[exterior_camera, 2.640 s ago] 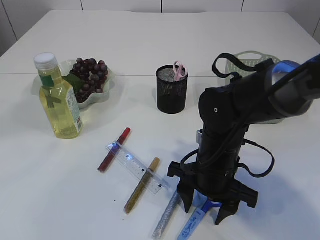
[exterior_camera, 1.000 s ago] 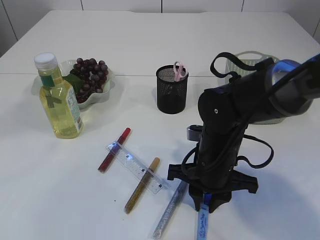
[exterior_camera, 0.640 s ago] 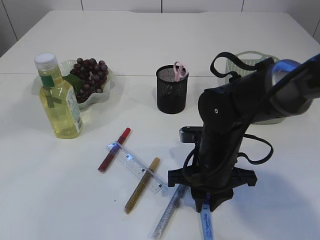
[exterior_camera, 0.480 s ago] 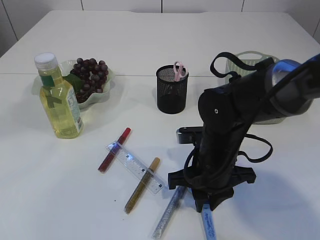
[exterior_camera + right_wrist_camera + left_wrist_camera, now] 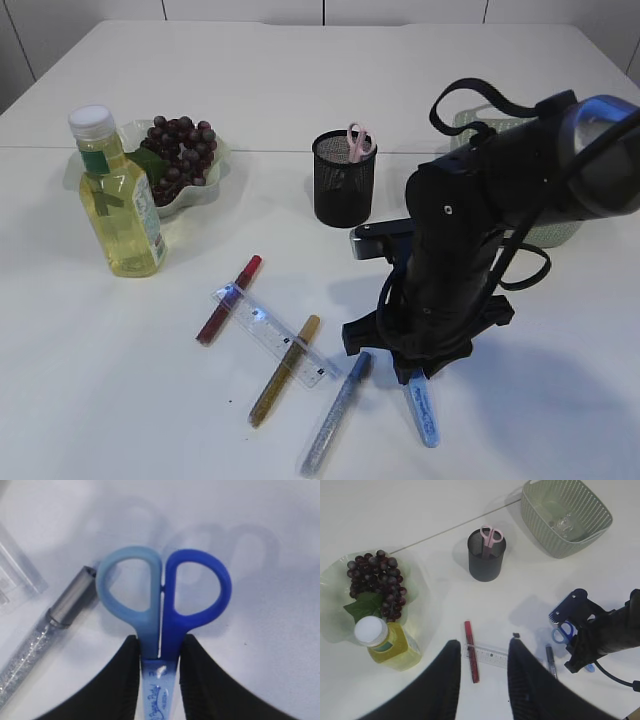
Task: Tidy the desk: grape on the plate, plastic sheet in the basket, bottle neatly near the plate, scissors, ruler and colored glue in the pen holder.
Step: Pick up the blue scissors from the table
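My right gripper [image 5: 421,372] [image 5: 159,642] is shut on the blue scissors [image 5: 425,413] [image 5: 162,610] just below their handle loops, blades pointing toward the front edge. Pink scissors [image 5: 358,140] stand in the black mesh pen holder [image 5: 344,185] [image 5: 486,560]. The clear ruler [image 5: 270,333] [image 5: 492,656] lies across the red glue [image 5: 228,299] and gold glue [image 5: 284,370]; the silver glue [image 5: 335,415] [image 5: 50,630] lies beside my right gripper. The grape bunch [image 5: 180,150] sits on the plate [image 5: 205,190], the bottle [image 5: 118,200] upright next to it. High above, my left gripper [image 5: 484,642] is open and empty.
The green basket [image 5: 565,535] [image 5: 545,237] stands at the back right, partly behind my right arm, with something clear and shiny inside. Bare white table lies at the front left and along the back.
My right arm has shifted back while turning, with the blue scissors in its grip; their blades swung from front-left to front-right. The green basket has shifted a little; most other objects have not moved.
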### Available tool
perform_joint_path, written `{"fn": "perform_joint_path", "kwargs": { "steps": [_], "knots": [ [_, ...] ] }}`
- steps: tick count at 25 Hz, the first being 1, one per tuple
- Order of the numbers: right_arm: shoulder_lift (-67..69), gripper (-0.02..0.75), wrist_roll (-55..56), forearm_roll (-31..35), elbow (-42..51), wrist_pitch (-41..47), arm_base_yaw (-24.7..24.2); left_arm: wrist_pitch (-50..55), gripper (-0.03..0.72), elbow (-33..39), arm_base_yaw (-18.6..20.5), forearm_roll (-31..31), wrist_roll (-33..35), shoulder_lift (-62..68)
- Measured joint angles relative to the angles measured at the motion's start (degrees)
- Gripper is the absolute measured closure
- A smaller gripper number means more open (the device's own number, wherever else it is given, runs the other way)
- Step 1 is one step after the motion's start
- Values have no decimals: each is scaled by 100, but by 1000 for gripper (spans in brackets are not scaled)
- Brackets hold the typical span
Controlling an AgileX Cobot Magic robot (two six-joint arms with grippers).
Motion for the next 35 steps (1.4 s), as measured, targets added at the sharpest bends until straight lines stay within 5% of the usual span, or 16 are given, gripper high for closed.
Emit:
{"fn": "perform_joint_path", "kwargs": {
  "steps": [35],
  "knots": [
    [-81,512,403,-762,10,-334,0,0,446,0,0,0,0,0]
  ]
}}
